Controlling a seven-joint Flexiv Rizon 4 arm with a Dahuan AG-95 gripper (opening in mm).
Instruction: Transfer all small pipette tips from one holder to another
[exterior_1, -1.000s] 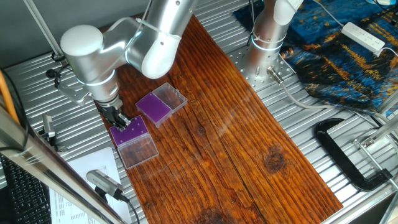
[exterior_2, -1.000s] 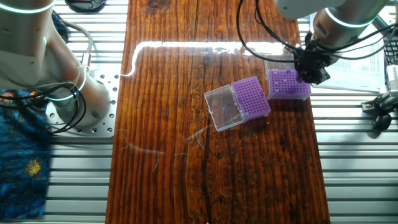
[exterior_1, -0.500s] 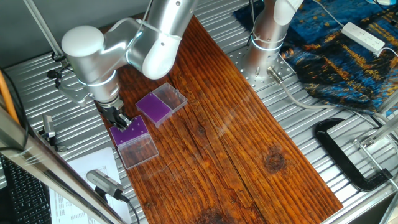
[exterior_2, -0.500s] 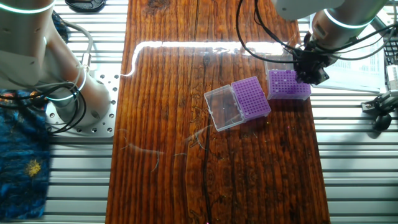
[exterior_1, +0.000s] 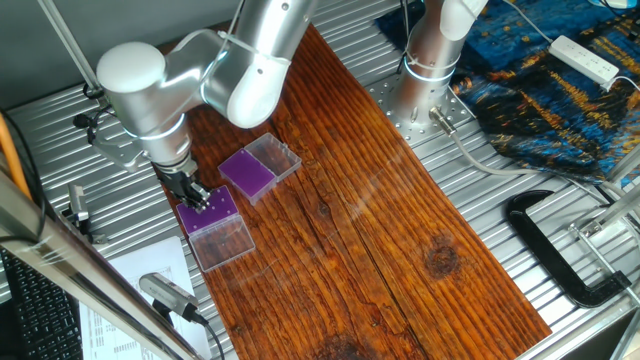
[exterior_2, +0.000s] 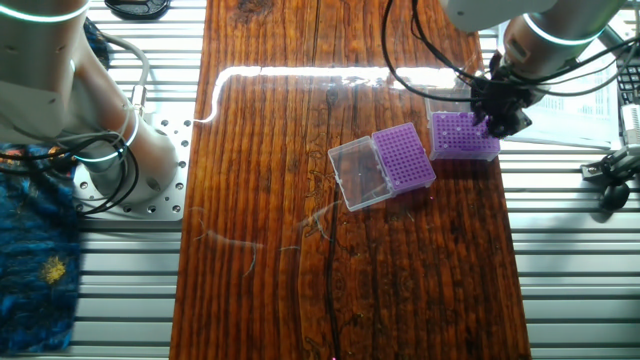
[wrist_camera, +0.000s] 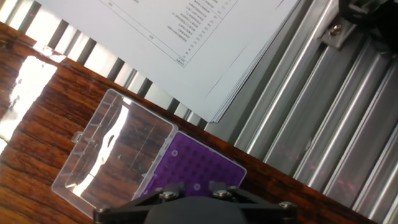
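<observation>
- Right, my black two-finger gripper (exterior_1: 198, 196) hangs over the near purple grid-topped tip holder (exterior_1: 210, 211), the one by the edge of the dark wooden board (exterior_1: 380, 210), beside the sheet of printed paper (wrist_camera: 186, 31).
- In the hand view that holder's purple top (wrist_camera: 202, 171) sits just under my fingers, its clear hinged lid (wrist_camera: 112, 155) lying open beside it.
- The small whitish pipette tips (wrist_camera: 196, 185) show only as a few pale dots in the grid; I can't count them.
- How far my fingers are spread, I can't tell; the tips are hidden, and no cone is visible between them.
- I judge this as the pick step: lining up on one tip in this holder.
- The second purple holder with its clear open lid (exterior_2: 404, 157) waits just beside, toward the board's middle.
- Next move calls for a fine, straight descent onto one tip, a light pinch, then a clean vertical lift.
</observation>
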